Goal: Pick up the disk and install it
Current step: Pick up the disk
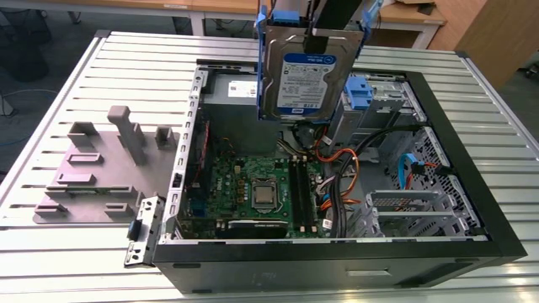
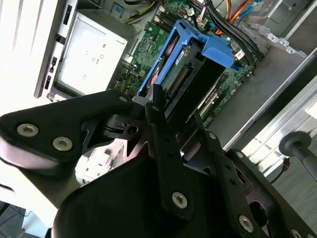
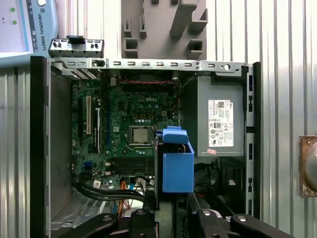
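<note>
The disk [image 1: 307, 76], a silver hard drive with a blue-and-white label and blue plastic rails, hangs upright in the air over the far part of the open computer case [image 1: 337, 259]. My gripper [image 1: 330, 28] is shut on its top edge, coming down from above. In the second wrist view the disk [image 2: 190, 69] sticks out past the black fingers [image 2: 157, 116], with the motherboard behind it. In the first wrist view the disk's blue rail end [image 3: 177, 166] sits over the case interior, between the motherboard and the power supply.
Inside the case lie the green motherboard [image 1: 252, 186], a grey power supply box [image 3: 220, 124], orange and black cables [image 1: 345, 167] and a blue bracket [image 1: 360, 91] at the drive bay. A grey fixture plate [image 1: 93, 177] stands on the slatted metal table [image 1: 50, 252] at the exterior view's left.
</note>
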Available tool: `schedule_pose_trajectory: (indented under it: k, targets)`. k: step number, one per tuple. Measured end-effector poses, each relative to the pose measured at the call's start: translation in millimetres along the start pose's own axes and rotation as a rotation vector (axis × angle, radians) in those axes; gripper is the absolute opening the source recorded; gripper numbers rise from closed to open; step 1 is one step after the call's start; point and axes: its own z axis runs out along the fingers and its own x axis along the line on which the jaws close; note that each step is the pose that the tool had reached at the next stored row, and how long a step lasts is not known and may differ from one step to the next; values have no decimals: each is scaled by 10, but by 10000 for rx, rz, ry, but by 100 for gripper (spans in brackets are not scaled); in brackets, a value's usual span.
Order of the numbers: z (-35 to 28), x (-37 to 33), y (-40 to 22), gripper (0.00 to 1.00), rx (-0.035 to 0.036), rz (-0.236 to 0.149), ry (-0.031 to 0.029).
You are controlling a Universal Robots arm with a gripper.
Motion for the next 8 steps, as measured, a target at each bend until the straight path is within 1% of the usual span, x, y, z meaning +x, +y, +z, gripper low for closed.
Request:
schedule_pose_trajectory:
  k: [8]
  targets:
    - [-12, 155, -4, 35, 0, 0, 1]
